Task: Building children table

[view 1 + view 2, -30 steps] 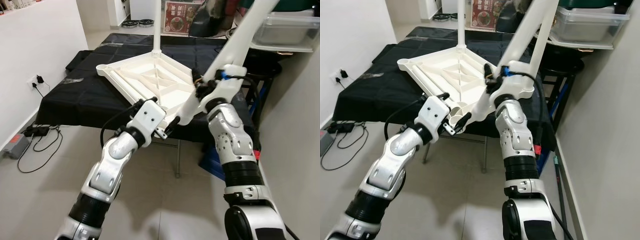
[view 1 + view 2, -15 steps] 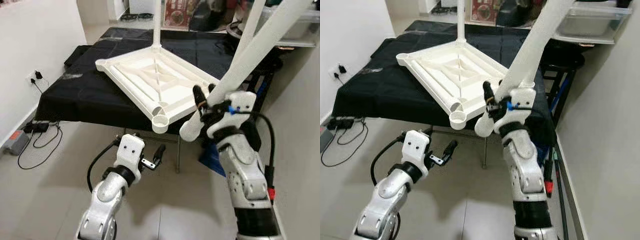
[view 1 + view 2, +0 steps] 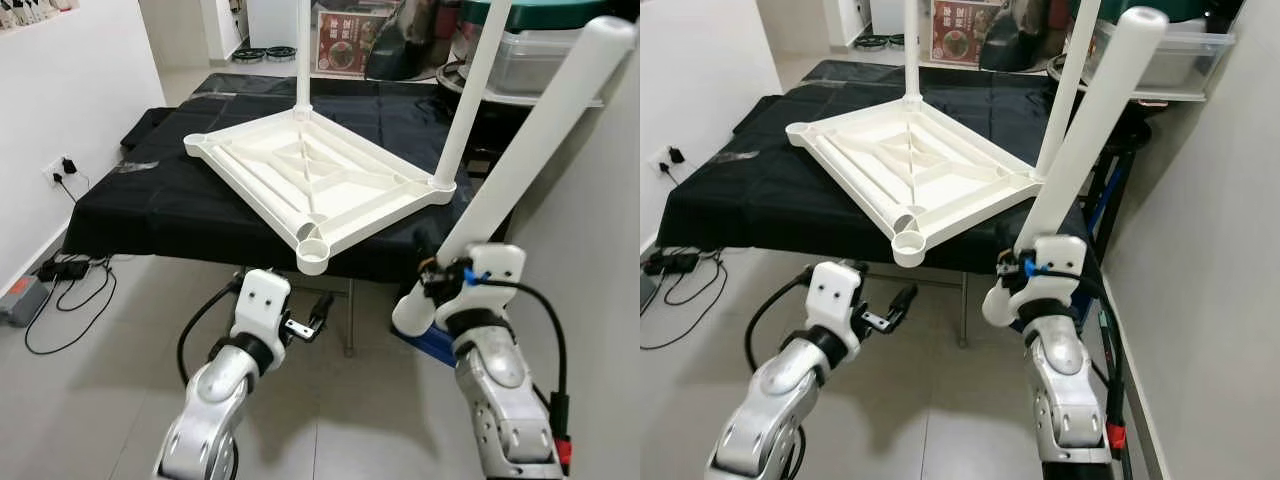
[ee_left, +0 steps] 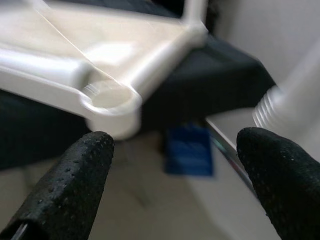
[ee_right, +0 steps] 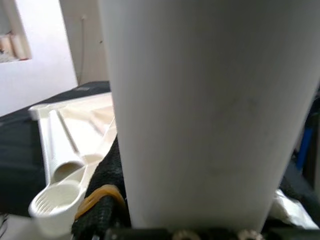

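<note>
Halfway, I'd say. The left gripper hangs low at 7 o'clock, fingers apart, nothing in them. The upside-down tabletop lies on the black-draped folding table with 2 legs standing (far side, 12 to 2). The empty corner socket waits. The right gripper is clamped on leg 3 at 4 o'clock. Tiled floor, cluttered shelf behind.

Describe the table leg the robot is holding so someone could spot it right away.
On the black-covered table lies an upside-down white tabletop with two legs standing upright. The loose leg slants in front of it, clamped in the right gripper, unattached.
</note>
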Robot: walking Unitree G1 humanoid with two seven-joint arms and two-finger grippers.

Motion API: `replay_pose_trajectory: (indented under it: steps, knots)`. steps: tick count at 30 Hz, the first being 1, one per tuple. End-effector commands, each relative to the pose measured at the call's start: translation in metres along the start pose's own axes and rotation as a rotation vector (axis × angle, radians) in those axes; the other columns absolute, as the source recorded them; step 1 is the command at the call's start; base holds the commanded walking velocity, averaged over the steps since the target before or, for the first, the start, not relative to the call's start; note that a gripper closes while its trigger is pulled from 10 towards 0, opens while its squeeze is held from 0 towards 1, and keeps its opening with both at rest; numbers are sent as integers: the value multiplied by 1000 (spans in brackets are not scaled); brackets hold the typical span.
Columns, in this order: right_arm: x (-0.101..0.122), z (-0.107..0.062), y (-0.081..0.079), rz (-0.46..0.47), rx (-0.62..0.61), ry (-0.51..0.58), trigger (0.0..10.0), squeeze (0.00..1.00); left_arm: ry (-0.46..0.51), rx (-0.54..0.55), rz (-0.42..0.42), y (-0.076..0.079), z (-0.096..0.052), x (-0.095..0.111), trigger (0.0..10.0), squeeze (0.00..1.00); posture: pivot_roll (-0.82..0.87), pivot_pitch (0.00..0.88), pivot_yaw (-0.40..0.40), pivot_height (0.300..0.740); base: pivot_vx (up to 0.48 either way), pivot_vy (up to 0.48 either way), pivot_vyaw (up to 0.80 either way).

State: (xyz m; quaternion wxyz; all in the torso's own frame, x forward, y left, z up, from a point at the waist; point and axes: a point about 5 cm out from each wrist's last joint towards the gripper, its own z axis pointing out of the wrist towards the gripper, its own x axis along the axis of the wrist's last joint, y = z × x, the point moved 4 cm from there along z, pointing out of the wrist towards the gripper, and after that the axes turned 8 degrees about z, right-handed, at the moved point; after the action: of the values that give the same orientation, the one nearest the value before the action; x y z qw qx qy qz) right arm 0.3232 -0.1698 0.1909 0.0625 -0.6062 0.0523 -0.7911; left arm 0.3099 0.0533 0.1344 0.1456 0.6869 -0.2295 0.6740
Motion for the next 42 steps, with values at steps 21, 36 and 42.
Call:
replay_pose_trajectory:
  steps: [21, 36, 42]
  knots:
    - [153, 25, 49, -124, -250, 435, 10000, 0, -98, -290, -195, 15, 91, 7, 10000, 0, 35, 229, 51, 740, 0, 0, 0]
    - [171, 19, 45, -129, -246, 424, 10000, 0, -82, -152, -71, -10, 117, 34, 10000, 0, 0, 329, 88, 740, 0, 0, 0]
    - [169, 19, 50, -138, -254, 409, 10000, 0, -85, 172, 16, -87, 101, 32, 10000, 0, 23, 316, 72, 740, 0, 0, 0]
